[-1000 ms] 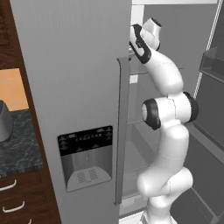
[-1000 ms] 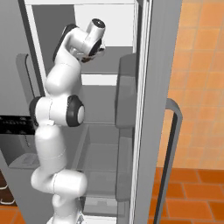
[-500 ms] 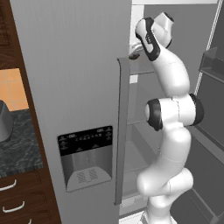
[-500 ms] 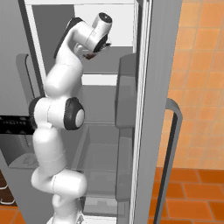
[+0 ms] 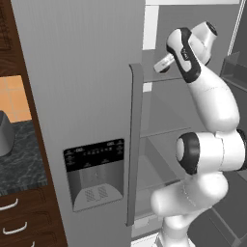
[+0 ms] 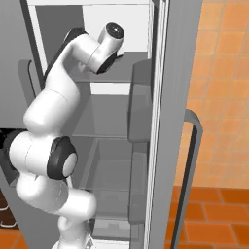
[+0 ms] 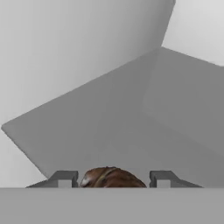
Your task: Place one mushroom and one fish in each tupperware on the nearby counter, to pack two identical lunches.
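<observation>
Hand view, pincer [image 7: 110,179] gripping mushroom [image 7: 112,178]

Both base views flank the arm [image 5: 207,111] facing the open fridge [image 6: 112,116].

The white arm stands tall and bends forward at the top. The gripper [image 7: 111,179] has its two fingers partly closed, one on each side of a brown mushroom [image 7: 111,178].

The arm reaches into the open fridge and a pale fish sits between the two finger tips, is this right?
Not quite. The thing between the finger tips is no pale fish but a dark reddish-brown mushroom, as the hand view shows. The arm does reach into the open fridge.
</observation>
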Controlling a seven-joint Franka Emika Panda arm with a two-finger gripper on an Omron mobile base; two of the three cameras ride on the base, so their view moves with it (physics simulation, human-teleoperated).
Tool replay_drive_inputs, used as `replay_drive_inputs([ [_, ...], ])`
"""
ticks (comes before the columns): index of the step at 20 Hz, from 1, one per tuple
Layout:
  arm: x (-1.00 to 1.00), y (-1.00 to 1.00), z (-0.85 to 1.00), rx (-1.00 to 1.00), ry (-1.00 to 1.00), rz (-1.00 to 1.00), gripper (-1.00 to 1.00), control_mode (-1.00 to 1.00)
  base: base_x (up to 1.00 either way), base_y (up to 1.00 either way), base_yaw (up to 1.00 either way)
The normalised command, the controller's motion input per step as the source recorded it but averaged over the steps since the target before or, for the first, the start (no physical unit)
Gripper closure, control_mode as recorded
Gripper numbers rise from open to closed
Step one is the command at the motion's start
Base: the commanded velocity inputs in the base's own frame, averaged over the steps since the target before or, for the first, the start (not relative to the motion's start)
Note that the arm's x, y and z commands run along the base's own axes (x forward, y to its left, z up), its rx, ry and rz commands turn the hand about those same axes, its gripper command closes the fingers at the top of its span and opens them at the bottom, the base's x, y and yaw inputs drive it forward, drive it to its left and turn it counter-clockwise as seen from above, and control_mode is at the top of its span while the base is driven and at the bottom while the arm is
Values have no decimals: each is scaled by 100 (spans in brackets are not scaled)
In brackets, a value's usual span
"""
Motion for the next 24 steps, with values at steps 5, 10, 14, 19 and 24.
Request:
replay_drive_inputs([
  [5,-99,-5,28,-13,24,0,100,-100,0,0,0],
  [10,-100,-3,0,-10,30,-5,100,-100,0,0,0],
  [14,-100,-23,-2,-1,17,-10,100,-100,0,0,0],
  [19,-100,-9,-43,-1,9,-6,100,-100,0,0,0],
  [24,-100,0,-53,0,9,-1,100,-100,0,0,0],
])
